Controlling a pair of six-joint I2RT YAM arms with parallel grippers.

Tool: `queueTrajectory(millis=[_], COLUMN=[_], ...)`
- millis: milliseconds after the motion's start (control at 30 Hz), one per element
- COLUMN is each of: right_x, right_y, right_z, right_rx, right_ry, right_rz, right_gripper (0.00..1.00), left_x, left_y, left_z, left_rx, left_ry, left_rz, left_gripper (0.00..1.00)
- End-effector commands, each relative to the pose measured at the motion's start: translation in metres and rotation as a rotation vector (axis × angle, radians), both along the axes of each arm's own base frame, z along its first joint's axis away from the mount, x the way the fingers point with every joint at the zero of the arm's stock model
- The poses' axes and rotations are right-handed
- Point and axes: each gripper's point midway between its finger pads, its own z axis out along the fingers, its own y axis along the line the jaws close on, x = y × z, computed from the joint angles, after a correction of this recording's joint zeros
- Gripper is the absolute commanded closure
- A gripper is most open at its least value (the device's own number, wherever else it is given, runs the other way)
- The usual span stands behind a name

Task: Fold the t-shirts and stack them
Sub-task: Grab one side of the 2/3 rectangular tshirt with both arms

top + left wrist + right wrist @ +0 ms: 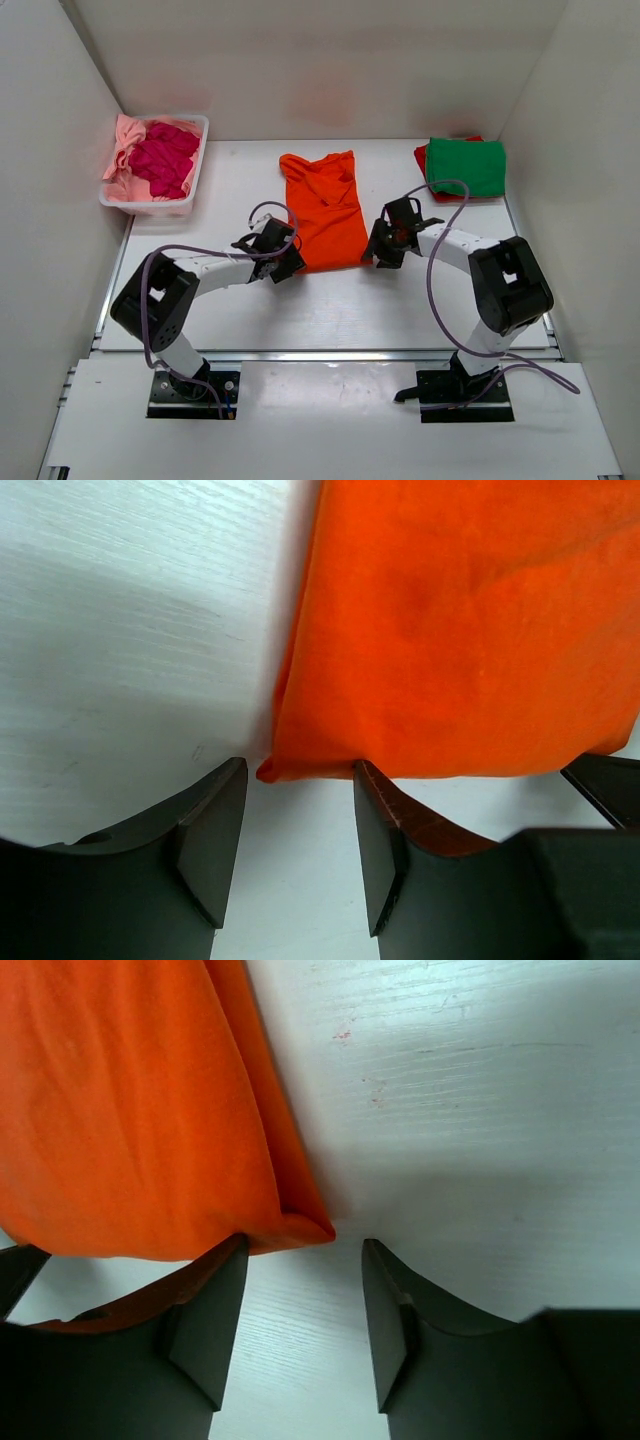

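Left gripper [300,780] and right gripper [305,1250] stood unclenched, jaws apart, at the orange t-shirt's [325,210] near corners; I saw nothing grasped.

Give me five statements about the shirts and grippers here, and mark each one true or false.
1. The orange t-shirt lies between the two grippers. True.
2. The green t-shirt sits in the basket. False: it lies on the red t-shirt at the table's far right.
3. The left gripper and the right gripper both stand open at the orange t-shirt's near corners. True.
4. The basket holds nothing. False: it holds a magenta t-shirt and a light pink t-shirt.
5. The orange t-shirt hangs in the air. False: it lies flat on the table.
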Motion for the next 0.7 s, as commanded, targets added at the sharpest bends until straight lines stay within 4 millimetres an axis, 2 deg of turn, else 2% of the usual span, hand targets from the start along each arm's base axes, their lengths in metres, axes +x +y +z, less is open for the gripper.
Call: queueTrajectory(millis=[0,67,167,233,300,333,367,400,433,467,500,533,567,600,633,667], right_x=[0.012,0.015,0.012,0.009,0.007,0.007,0.003,-0.002,-0.005,-0.01,-0.017,-0.026,-0.041,-0.059,-0.069,-0.09], right_y=[0.007,0.007,0.013,0.015,0.017,0.018,0.015,0.016,0.017,0.015,0.016,0.016,0.017,0.017,0.018,0.022], right_z=[0.003,0.002,-0.005,-0.01,-0.013,-0.012,-0.015,-0.018,-0.013,-0.012,-0.011,-0.005,-0.002,-0.005,0.002,0.006], right_rx=[0.014,0.009,0.0,0.005,0.001,0.008,-0.006,-0.006,0.002,0.0,-0.007,0.003,-0.001,-0.007,0.008,0.02], right_ry=[-0.042,-0.045,-0.016,0.006,0.01,0.003,0.014,0.028,0.025,0.035,0.041,0.052,0.074,0.109,0.109,0.115], right_rz=[-0.001,-0.003,0.024,0.031,0.057,0.065,0.072,0.085,0.105,0.124,0.15,0.171,0.212,0.247,0.26,0.311], right_gripper=[0.54,0.6,0.6,0.61,0.77,0.83,0.99,1.0,1.0,1.0,1.0,1.0,1.0,1.0,1.0,1.0], left_x=[0.009,0.006,0.008,0.015,0.02,0.02,0.018,0.015,0.012,0.006,-0.003,-0.015,-0.024,-0.04,-0.058,-0.07], left_y=[-0.006,-0.008,-0.007,-0.01,-0.009,-0.009,-0.006,-0.003,-0.001,0.001,0.006,0.007,0.007,0.016,0.02,0.023], left_z=[0.006,0.001,-0.006,-0.007,-0.007,-0.007,-0.01,-0.01,-0.004,-0.001,-0.006,-0.002,0.005,0.0,0.002,0.008], left_rx=[0.008,0.017,0.036,0.07,0.089,0.085,0.09,0.089,0.078,0.064,0.078,0.074,0.06,0.093,0.095,0.075], left_ry=[-0.022,-0.014,-0.014,-0.025,-0.036,-0.038,-0.036,-0.034,-0.041,-0.032,0.003,0.031,0.041,0.09,0.12,0.124], left_rz=[0.005,0.0,0.008,-0.012,-0.032,-0.035,-0.037,-0.033,-0.038,-0.043,-0.052,-0.088,-0.115,-0.123,-0.147,-0.153], left_gripper=[0.42,0.42,0.42,0.47,0.68,0.74,0.87,0.94,0.97,1.0,1.0,1.0,1.0,1.0,1.0,1.0])
